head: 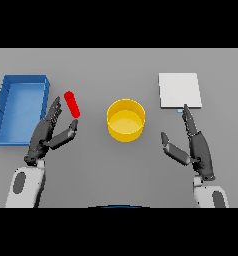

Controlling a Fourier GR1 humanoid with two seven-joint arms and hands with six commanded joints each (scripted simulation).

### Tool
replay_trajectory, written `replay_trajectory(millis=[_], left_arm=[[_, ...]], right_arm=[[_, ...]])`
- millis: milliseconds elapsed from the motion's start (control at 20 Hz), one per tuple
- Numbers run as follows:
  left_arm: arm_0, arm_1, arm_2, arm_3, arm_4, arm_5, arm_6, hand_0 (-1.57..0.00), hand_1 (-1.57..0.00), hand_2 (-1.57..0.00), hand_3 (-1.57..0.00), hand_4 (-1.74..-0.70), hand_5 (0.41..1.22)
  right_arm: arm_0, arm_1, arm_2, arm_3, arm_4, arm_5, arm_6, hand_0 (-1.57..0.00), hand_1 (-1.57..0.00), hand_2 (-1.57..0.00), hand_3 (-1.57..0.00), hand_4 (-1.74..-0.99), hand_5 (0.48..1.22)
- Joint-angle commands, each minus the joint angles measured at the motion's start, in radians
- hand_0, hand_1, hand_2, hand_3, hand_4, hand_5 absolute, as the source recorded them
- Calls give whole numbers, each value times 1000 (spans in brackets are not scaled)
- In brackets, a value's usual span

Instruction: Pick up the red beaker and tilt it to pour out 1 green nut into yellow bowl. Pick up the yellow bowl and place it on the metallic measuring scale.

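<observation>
Two hands show in the head view above the grey table (116,170). At centre sits the yellow bowl (126,120), upright, standing alone. At about nine o'clock from it, well apart, the red beaker (71,104) tilts with its top toward eleven o'clock. The left hand (48,131) is just below and beside the beaker, fingers straight and thumb spread, closed on nothing; whether its fingertips touch the beaker is unclear. At nine o'clock from the beaker lies a blue tray (6,107). At two o'clock from the bowl rests the metallic measuring scale (179,90). The right hand (196,145) sits at four o'clock, fingers straight, empty.
</observation>
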Motion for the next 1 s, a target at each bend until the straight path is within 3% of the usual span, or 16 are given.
replay_trajectory(millis=[0,150,450,750,950], left_arm=[[-28,-6,5,42,-7,7,-6,1,1,1,1,-1370,732],[-121,-3,30,145,-17,18,-11,1,1,1,1,-1382,739],[-241,-11,81,346,-17,35,-54,1,1,1,1,-1339,717],[-345,-10,108,470,-22,44,-89,1,1,1,1,-1315,706],[-396,-12,115,527,-23,35,-102,1,1,1,1,-1318,708]], right_arm=[[0,-4,-7,5,-9,4,-5,1,1,1,1,-1296,677],[11,1,-6,-8,-9,-1,-12,1,1,1,1,-1312,681],[-4,2,-13,-24,-20,-3,28,1,1,1,1,-1341,689],[-1,-9,-29,2,-32,4,4,1,1,1,1,-1331,687],[-3,6,-18,2,-28,2,20,1,1,1,1,-1320,683]])
